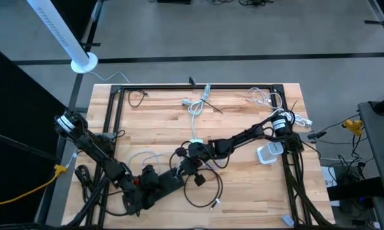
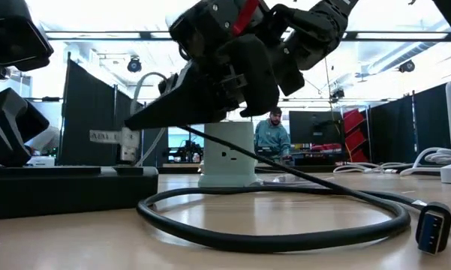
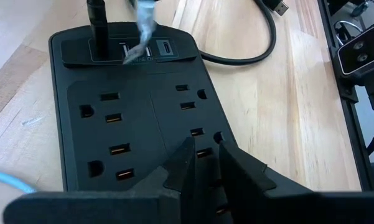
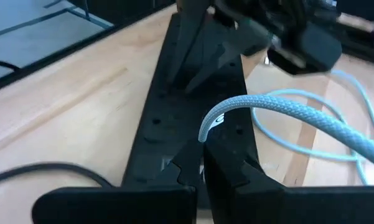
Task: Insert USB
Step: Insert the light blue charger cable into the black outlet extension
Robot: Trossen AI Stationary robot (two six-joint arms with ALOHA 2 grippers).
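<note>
A black power strip (image 1: 163, 184) (image 3: 130, 124) lies flat on the wooden table, its row of USB ports (image 3: 146, 50) at the end away from my left arm. My left gripper (image 3: 204, 155) (image 1: 154, 183) stands on the strip's middle, fingers nearly together. My right gripper (image 4: 199, 165) (image 1: 179, 167) is shut on the pale braided cable (image 4: 286, 109), whose plug end (image 3: 137, 46) hangs at the USB ports. I cannot tell whether the plug is in a port. A black cable (image 3: 98, 25) is plugged in beside it and loops over the table (image 2: 285, 232). My left gripper presses its nearly shut fingertips (image 3: 187, 155) down on the strip's top face, among the outlets near its middle, slanting down from the table's left. The strip lies flat under them. My right gripper pinches the braided cable's plug end between its two fingers, which hide the spot. The cable (image 4: 208, 127) comes out between the fingers and arches back, slack. The fingers slant down toward the strip's USB end.
The black cable's free USB plug (image 2: 434, 229) lies on the table near the front. A white outlet block stands behind the loop. A white box (image 1: 268, 153) and more cables (image 1: 265, 97) lie at right and far edge. A person (image 2: 274, 131) sits beyond the table.
</note>
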